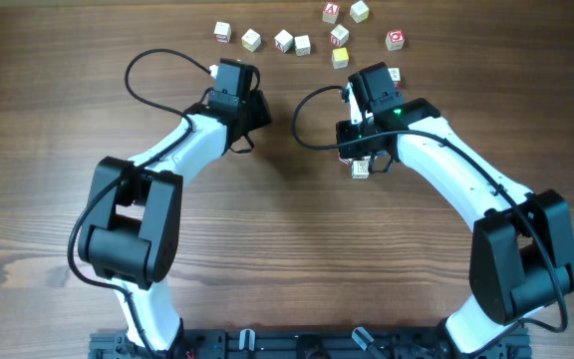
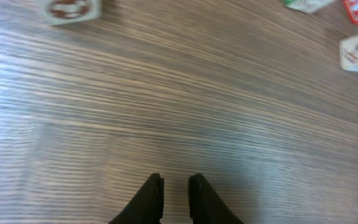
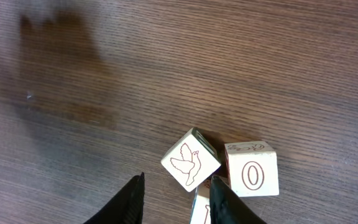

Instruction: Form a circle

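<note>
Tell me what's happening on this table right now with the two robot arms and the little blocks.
The right gripper is down over a small cluster of wooden cubes near the middle of the table. A cube with a bird picture touches one printed with an O, and a third sits between the right fingers; whether they grip it is unclear. The left gripper hangs over bare wood, its fingers nearly together and holding nothing. Other cubes lie scattered along the far edge.

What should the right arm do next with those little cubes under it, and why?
Probably lift the right gripper clear and fetch another cube. Only a few cubes touch beneath it, too few for a circle, while more lie scattered at the far edge.
</note>
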Controlling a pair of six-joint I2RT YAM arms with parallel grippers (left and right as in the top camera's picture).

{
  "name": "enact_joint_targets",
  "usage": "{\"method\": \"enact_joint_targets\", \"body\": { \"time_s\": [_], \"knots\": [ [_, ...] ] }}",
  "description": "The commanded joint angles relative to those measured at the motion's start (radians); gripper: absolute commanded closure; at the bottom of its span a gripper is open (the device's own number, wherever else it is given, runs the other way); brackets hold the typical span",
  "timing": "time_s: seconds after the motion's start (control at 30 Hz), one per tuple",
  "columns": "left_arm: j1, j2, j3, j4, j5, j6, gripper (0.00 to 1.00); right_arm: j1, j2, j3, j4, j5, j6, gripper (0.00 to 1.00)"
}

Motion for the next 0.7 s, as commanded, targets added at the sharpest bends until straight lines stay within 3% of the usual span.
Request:
{"method": "enact_joint_targets", "body": {
  "time_s": [0.0, 0.27, 0.67],
  "knots": [
    [0.042, 0.009, 0.001, -0.026, -0.028, -0.045, 0.82, 0.001, 0.016, 0.015, 0.002, -0.012, 0.003, 0.72],
    [0.054, 0.009, 0.001, -0.029, -0.028, -0.054, 0.81, 0.005, 0.073, 0.015, 0.012, -0.126, -0.028, 0.88],
    [0.054, 0.009, 0.001, -0.029, -0.028, -0.054, 0.8, 0.005, 0.074, -0.011, -0.03, -0.174, -0.082, 0.92]
  ]
}}
